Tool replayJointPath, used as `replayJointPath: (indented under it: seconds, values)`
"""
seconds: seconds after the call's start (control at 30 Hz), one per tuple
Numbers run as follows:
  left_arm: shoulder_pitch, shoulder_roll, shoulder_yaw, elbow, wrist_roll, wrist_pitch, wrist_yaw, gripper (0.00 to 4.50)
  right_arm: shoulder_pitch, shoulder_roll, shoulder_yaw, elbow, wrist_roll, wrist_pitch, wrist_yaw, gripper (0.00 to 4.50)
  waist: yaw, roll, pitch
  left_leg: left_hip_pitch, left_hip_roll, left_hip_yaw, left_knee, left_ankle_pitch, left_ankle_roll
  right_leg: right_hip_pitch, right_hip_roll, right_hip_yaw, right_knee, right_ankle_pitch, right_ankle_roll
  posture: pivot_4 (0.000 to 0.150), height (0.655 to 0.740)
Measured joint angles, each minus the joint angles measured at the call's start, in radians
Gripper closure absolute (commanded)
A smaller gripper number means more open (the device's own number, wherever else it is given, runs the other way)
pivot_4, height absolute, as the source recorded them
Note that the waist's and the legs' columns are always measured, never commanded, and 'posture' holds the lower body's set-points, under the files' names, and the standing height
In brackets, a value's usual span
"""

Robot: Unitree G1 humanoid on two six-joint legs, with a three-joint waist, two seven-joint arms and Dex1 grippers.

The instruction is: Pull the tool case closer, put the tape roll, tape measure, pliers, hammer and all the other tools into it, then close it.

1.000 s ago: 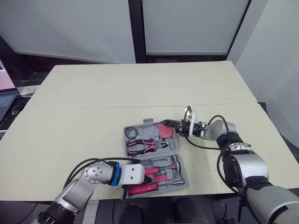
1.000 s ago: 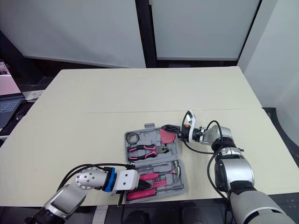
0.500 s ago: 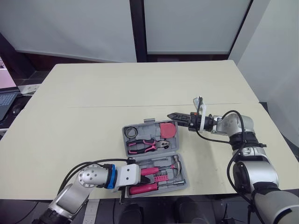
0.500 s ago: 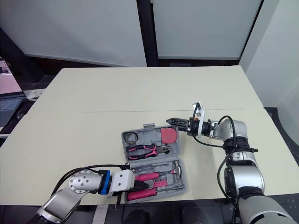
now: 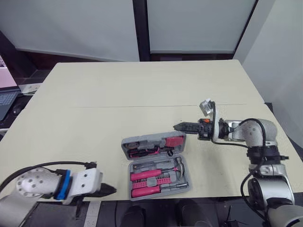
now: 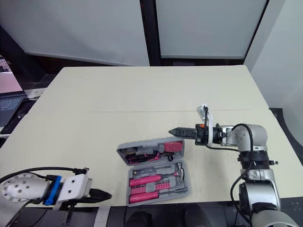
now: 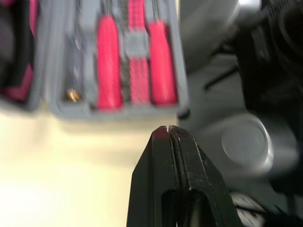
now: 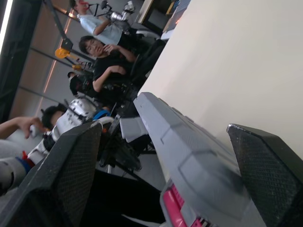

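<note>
Fingers of the right gripper (image 5: 179, 126) stand spread wide, and the right wrist view looks along them with the grey lid (image 8: 189, 156) rising between. From the head views its tip sits just at the lid's upper right corner; whether it touches there I cannot tell. The left gripper (image 5: 111, 190) has its fingers pressed together on nothing and hangs at the near table (image 5: 118, 90) edge, well to the left of the tool case (image 5: 158, 185).

A second ago the lid lay flat, open on the table, with the right gripper at its right edge and the left gripper reaching into the near half. Now the lid is tilted up on its hinge, partly folded toward the near half, and the left arm has drawn back clear of the case. I judge the packing finished and the closing under way: nothing loose lies on the table, pink-handled tools (image 5: 144, 176) fill the near half, and a red piece, probably the tape measure (image 5: 174, 140), sits in the raised lid. The lid has yet to come down fully and latch.

No brand, label or lettering is readable on the case or tools.
</note>
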Motion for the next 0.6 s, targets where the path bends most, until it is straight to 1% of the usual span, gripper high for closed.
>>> replayJointPath:
  seconds: [0.07,0.13,0.23,0.27,0.3,0.33,0.37,0.47,0.53,0.57,0.6]
  values:
    - [-0.019,0.000,0.013,0.057,0.015,-0.001,0.005,4.50,0.032,-0.029,0.007,-0.072,0.050,0.046,0.002,0.01,0.007,0.000,0.000,-0.001,-0.001,0.000,0.000,0.000,0.000,0.000,0.000,-0.001,0.000,0.000,0.000,0.150,0.7400]
    - [-0.068,-0.010,0.009,0.106,0.037,-0.002,0.029,4.50,0.086,-0.090,0.011,-0.170,0.112,0.093,0.007,0.01,0.019,0.000,0.001,-0.002,-0.001,0.000,0.001,0.000,0.000,-0.001,0.002,-0.002,-0.001,0.000,0.000,0.150,0.7400]
    - [-0.124,-0.059,-0.011,0.153,0.070,0.001,0.086,4.50,0.182,-0.166,0.008,-0.312,0.205,0.141,0.007,0.01,0.026,0.000,0.001,-0.006,-0.001,-0.001,0.001,0.000,0.000,-0.001,0.002,-0.002,-0.004,0.000,0.000,0.150,0.7400]
    - [-0.137,-0.081,-0.025,0.162,0.079,0.008,0.106,4.50,0.216,-0.188,0.007,-0.359,0.225,0.133,0.004,0.01,0.028,0.000,0.001,-0.006,-0.001,-0.001,0.001,0.000,0.000,-0.001,0.002,-0.002,-0.006,0.000,0.000,0.150,0.7400]
    - [-0.142,-0.112,-0.037,0.161,0.083,0.027,0.133,4.50,0.254,-0.214,0.011,-0.419,0.210,0.080,-0.007,0.01,0.030,0.000,0.001,-0.007,0.000,-0.001,0.001,0.000,0.000,-0.001,0.002,-0.002,-0.006,0.000,0.001,0.150,0.7400]
    - [-0.143,-0.132,-0.047,0.159,0.084,0.041,0.150,4.50,0.269,-0.232,0.021,-0.442,0.176,0.026,-0.019,0.01,0.029,-0.001,0.002,-0.006,-0.001,-0.001,0.001,0.000,0.000,-0.001,0.002,-0.002,-0.006,0.000,0.001,0.150,0.7400]
    - [-0.143,-0.155,-0.063,0.147,0.088,0.065,0.177,4.50,0.284,-0.258,0.056,-0.466,0.082,-0.116,-0.057,0.01,0.025,-0.003,0.002,-0.006,-0.001,0.000,0.001,0.000,0.000,-0.001,0.001,-0.002,-0.007,0.001,0.002,0.150,0.7400]
    - [-0.131,-0.175,-0.076,0.110,0.098,0.106,0.213,4.50,0.296,-0.313,0.159,-0.437,-0.135,-0.401,-0.105,0.60,0.020,-0.007,0.004,-0.006,0.000,0.000,0.002,0.000,0.000,-0.001,0.000,-0.002,-0.006,0.001,0.003,0.150,0.7400]
    - [-0.122,-0.184,-0.083,0.081,0.109,0.150,0.244,4.50,0.313,-0.400,0.278,-0.378,-0.335,-0.649,-0.108,1.24,0.022,-0.007,0.004,-0.005,0.000,0.001,0.002,0.000,0.000,-0.001,-0.001,-0.002,-0.006,0.001,0.003,0.150,0.7400]
    - [-0.122,-0.194,-0.096,0.073,0.118,0.176,0.262,4.50,0.323,-0.440,0.342,-0.336,-0.446,-0.778,-0.109,1.69,0.024,-0.007,0.004,-0.005,-0.001,0.001,0.002,0.000,0.000,-0.001,0.000,-0.002,-0.006,0.001,0.003,0.150,0.7400]
    - [-0.121,-0.203,-0.107,0.070,0.121,0.194,0.271,4.50,0.330,-0.456,0.377,-0.309,-0.508,-0.851,-0.109,1.96,0.026,-0.008,0.004,-0.005,-0.001,0.002,0.002,0.000,0.000,-0.001,0.000,-0.002,-0.006,0.001,0.003,0.150,0.7400]
